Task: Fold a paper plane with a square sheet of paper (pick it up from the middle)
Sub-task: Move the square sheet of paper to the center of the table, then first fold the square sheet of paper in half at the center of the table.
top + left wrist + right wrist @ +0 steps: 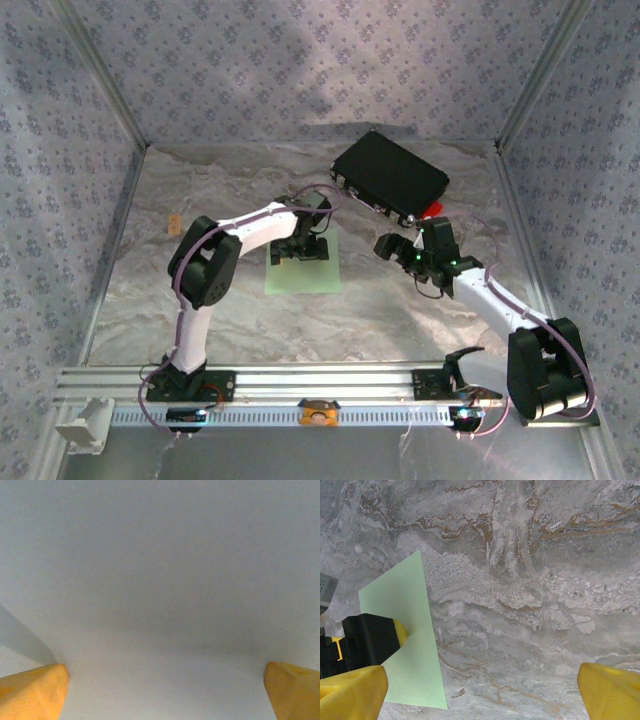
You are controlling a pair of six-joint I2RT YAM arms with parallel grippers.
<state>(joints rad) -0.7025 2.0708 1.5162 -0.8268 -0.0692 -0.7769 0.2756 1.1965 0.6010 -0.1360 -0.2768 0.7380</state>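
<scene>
The square sheet of paper [312, 274] is pale green and lies flat and unfolded on the marble tabletop, left of centre. My left gripper [298, 250] hangs right over its middle, pointing down. In the left wrist view the sheet [160, 580] spreads plain and close under the open left gripper [165, 692], whose yellow fingertips [35, 692] stand far apart at the bottom corners. My right gripper [392, 247] hovers to the sheet's right over bare table. In the right wrist view the right gripper [482, 695] is open, with the sheet [412, 625] at the left and a left-arm finger [372, 639] on it.
A black rectangular case [390, 173] lies at the back right with a small red tab [432, 208] at its near corner. A small tan piece [172, 226] sits at the far left. Patterned walls [60, 150] enclose the table, and a metal rail [320, 380] runs along the near edge.
</scene>
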